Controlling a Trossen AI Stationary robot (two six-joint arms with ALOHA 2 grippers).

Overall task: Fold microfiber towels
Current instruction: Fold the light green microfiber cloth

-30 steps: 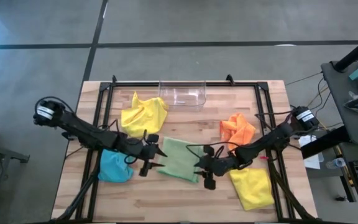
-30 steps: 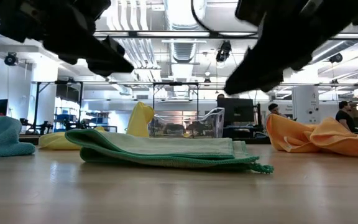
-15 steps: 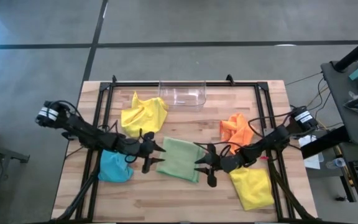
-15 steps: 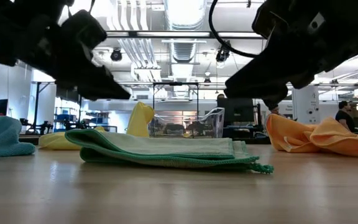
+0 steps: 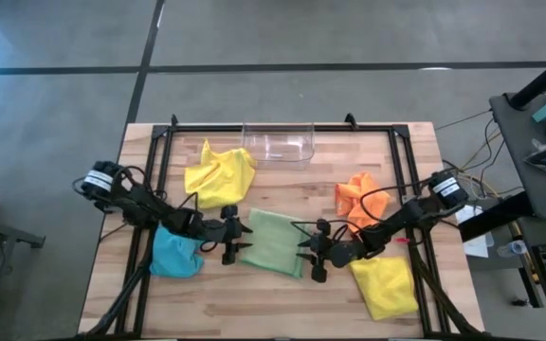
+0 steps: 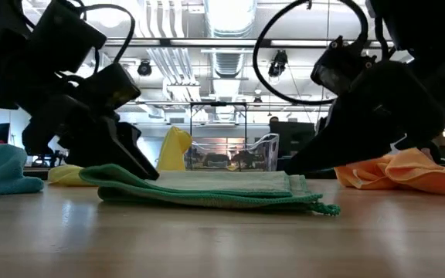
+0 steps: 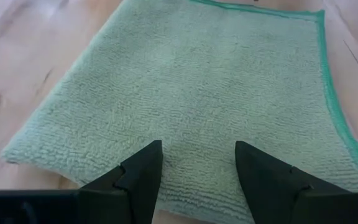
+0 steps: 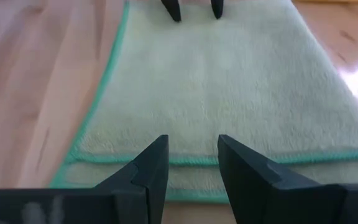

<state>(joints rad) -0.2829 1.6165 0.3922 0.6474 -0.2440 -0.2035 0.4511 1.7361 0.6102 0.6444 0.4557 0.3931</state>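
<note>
Green towel [image 5: 275, 242] folded, flat on table [image 5: 282, 303], lying between both grippers. L gripper [image 5: 238, 242] at towel's one short edge, R gripper [image 5: 303, 252] at opposite edge, tips pointing at each other across cloth.

L wrist view: fingers [image 7: 143, 169] apart, nothing between them, towel [image 7: 191, 99] spread just ahead and under tips. R wrist view: fingers [image 8: 154, 165] apart, empty, stacked layered edge of towel [image 8: 222, 81] right in front of tips; other arm's two tips visible at far edge.

Low view: L gripper [image 6: 134, 162] down at towel's [image 6: 207, 188] end, seems touching cloth; R gripper [image 6: 300, 164] low at other end, contact not clear.

Other towels: blue [image 5: 174, 253] just behind L gripper, under its arm. Yellow [image 5: 218, 173] off to L gripper's far side, near clear bin [image 5: 278, 142]. Orange [image 5: 361, 196] beside R arm. 2nd yellow [image 5: 385, 284] just behind R gripper.

Vs a second ago: both grippers lower now, dropped from well above cloth down to table level; tips closer to towel edges. Arms more tucked in. Finger spacing unchanged. Towels all same spots, green one same shape.
</note>
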